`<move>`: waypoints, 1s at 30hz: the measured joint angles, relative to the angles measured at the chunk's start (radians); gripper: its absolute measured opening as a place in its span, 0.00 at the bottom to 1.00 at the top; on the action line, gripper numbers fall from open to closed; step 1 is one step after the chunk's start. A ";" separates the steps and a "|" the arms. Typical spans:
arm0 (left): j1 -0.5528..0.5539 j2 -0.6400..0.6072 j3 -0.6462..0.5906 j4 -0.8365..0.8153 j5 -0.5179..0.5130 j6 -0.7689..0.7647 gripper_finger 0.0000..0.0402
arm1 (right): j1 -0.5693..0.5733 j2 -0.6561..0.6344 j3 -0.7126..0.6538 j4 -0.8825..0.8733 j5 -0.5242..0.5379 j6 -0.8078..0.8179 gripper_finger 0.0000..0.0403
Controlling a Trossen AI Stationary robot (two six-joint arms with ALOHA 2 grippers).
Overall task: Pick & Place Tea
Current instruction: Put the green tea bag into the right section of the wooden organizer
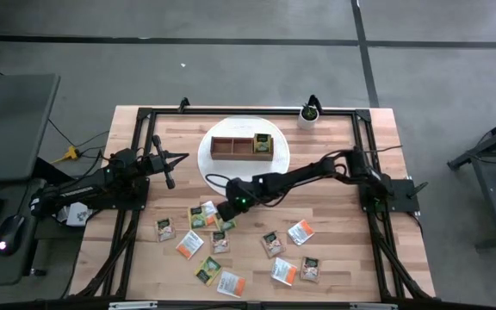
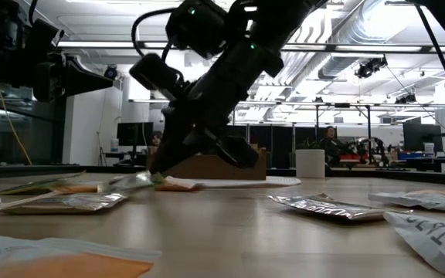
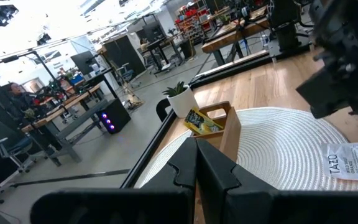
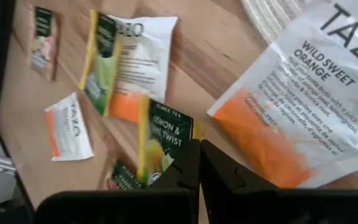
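the wooden surface [image 1: 343, 258] carries a round white mat [image 1: 209, 164] with a wooden box [image 1: 241, 146] on it, beyond the right tool [image 1: 227, 212]. that tool is down among the scattered tea sachets [image 1: 287, 254], its fingers pinched together over the edge of a green lemon sachet [image 4: 160, 146], an orange one [image 4: 303, 106] just beside it. the left tool [image 1: 169, 178] hangs closed and empty, off to the side.

You see grey floor [image 1: 231, 52] round table [image 1: 343, 258], desk [image 1: 11, 120] on left, ceiling lights [image 2: 377, 66], benches [image 3: 241, 37] behind.
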 joint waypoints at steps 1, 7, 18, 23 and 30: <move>0.000 0.000 0.000 0.000 0.000 0.000 0.00 | 0.000 -0.006 0.000 0.001 0.000 -0.001 0.00; 0.000 0.000 0.000 0.000 0.000 0.000 0.00 | 0.000 -0.072 0.000 -0.026 0.026 -0.034 0.00; 0.000 0.000 0.000 0.000 0.000 0.000 0.00 | 0.000 -0.223 0.000 -0.145 0.263 -0.201 0.00; 0.000 0.000 0.000 0.000 0.000 0.000 0.00 | 0.000 -0.278 -0.021 -0.175 0.392 -0.266 0.00; 0.000 0.000 0.000 0.000 0.000 0.000 0.00 | -0.008 -0.422 -0.252 -0.048 0.569 -0.272 0.00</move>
